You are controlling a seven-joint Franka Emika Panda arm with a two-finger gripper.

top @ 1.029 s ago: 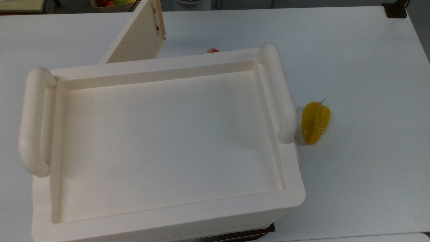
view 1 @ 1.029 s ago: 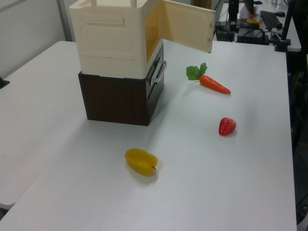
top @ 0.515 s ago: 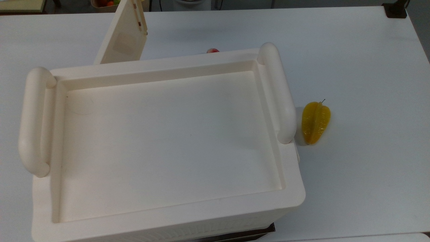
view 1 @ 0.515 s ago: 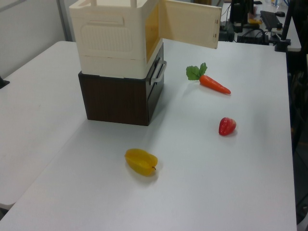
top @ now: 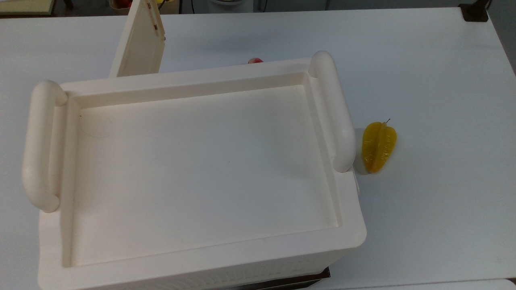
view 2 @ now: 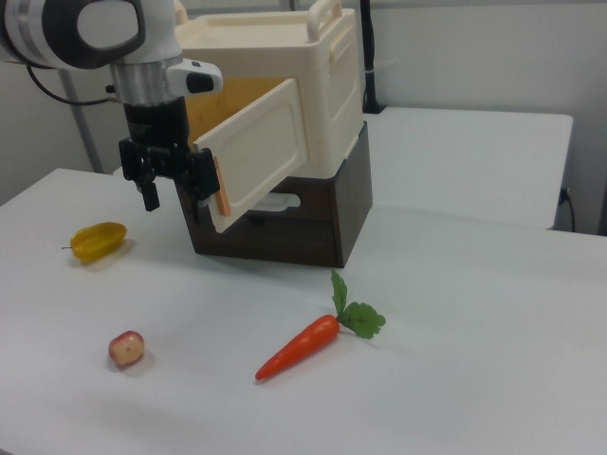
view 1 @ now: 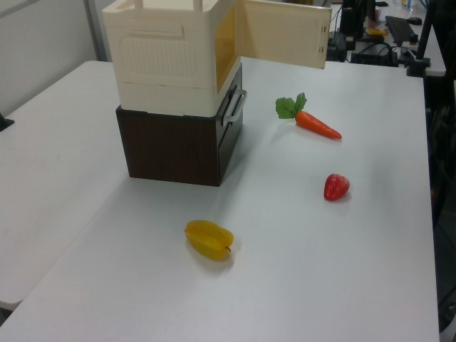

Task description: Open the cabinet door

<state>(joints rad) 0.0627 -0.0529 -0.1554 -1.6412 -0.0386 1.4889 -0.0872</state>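
Observation:
The cream cabinet (top: 201,169) sits on a dark brown box (view 1: 174,146). Its cabinet door (top: 139,44) stands swung well out from the front, so the yellowish inside shows in the left view. In the right view the cabinet door (view 2: 256,156) angles out toward my gripper (view 2: 175,201). The gripper hangs open just to the right view's left of the door's free edge, with nothing between its fingers. The near finger (view 2: 201,194) is close beside the brown hardware marks on that edge. The cabinet door (view 1: 285,41) is also seen in the left view.
A yellow starfruit (top: 379,147) lies on the white table beside the cabinet. A carrot (view 2: 299,349) and a small red fruit (view 2: 126,348) lie in front of the cabinet. The brown box has a metal handle (view 1: 235,108).
The cabinet door has swung further open: its free edge moved toward the top view's left and toward the left view's right. Nothing else moved.

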